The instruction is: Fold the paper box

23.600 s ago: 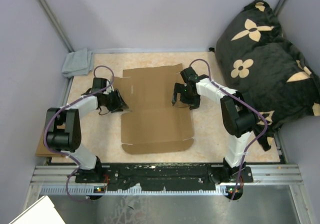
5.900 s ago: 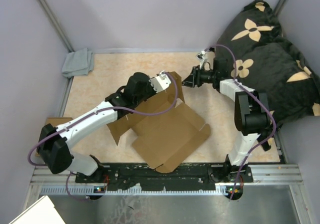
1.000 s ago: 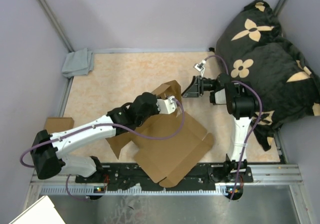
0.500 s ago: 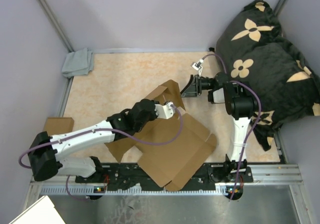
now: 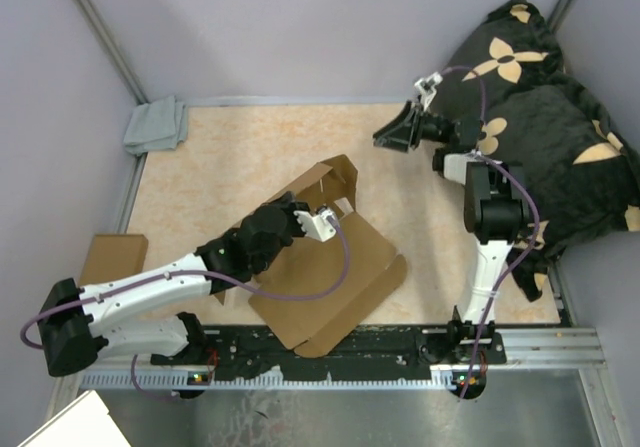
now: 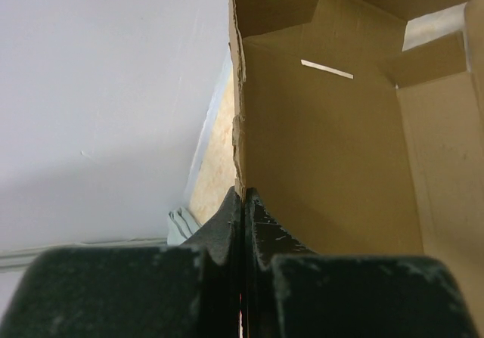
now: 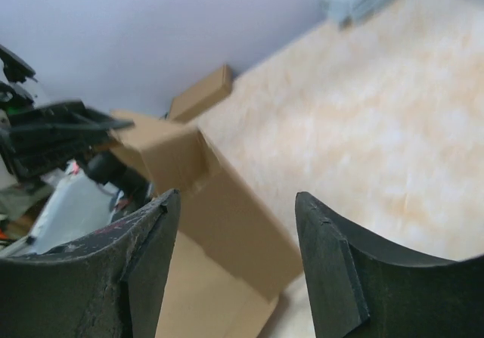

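holding one raised wall of the box (image 5: 330, 267), the left fingers (image 5: 322, 217) are clenched on the thin cardboard edge. the left wrist view shows both fingers (image 6: 227, 221) pressed together with the edge of the box (image 6: 325, 149) caught between them and running straight up from the tips. a slit and folded flaps show on the inner face there.

box position: middle of the desk (image 5: 230, 157), toward the front edge, turned at an angle to that edge. its large panel lies flat, one corner reaching the front edge between the two arm bases. the far end stands up off the desk, tilted, where the left fingers grip it.

right fingers (image 5: 392, 133): released, spread apart, nothing between them. they hang above the far right corner of the desk, just beside the black flowered cushion (image 5: 540, 117), well apart from the box. the right wrist view looks between the spread fingers (image 7: 144, 270) across bare desk to the box (image 7: 219, 224).

other items: grey folded cloth (image 5: 155, 125) at the far left corner; small cardboard scrap (image 5: 112, 259) at the left edge, apart from the box.
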Controlling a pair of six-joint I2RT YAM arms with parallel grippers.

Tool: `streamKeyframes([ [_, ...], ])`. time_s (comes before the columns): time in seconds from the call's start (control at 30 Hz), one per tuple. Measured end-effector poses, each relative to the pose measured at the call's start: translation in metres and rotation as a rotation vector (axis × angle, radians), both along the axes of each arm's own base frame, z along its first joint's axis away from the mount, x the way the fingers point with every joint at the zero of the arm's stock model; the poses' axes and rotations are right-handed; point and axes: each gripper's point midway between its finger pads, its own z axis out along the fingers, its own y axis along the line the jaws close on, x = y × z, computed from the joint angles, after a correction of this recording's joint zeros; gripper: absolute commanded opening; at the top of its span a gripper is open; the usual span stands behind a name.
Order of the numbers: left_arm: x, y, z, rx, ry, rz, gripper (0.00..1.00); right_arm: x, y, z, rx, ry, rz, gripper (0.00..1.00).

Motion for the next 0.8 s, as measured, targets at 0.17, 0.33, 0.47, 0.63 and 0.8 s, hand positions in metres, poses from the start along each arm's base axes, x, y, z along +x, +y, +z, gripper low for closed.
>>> streamKeyframes([
  [0.17, 0.003, -0.004, 0.001, -0.005, -0.012, -0.002, 0.00, 0.038, 0.002, 0.107, 0.038, -0.197, -0.185, 0.68],
  [0.33, 0.004, -0.007, 0.000, -0.002, -0.018, -0.004, 0.00, 0.119, -0.023, 0.223, -0.072, -0.397, -0.762, 0.83],
  [0.47, 0.005, -0.008, -0.003, 0.000, -0.017, -0.004, 0.00, 0.138, -0.051, 0.228, -0.235, -0.428, -1.018, 0.99],
  [0.63, 0.005, -0.007, -0.009, 0.011, -0.011, -0.003, 0.00, 0.154, -0.060, 0.137, -0.437, -0.328, -1.003, 0.99],
  [0.8, 0.005, -0.007, -0.008, 0.008, -0.014, 0.003, 0.00, 0.156, -0.077, 0.060, -0.571, -0.140, -1.067, 0.83],
])
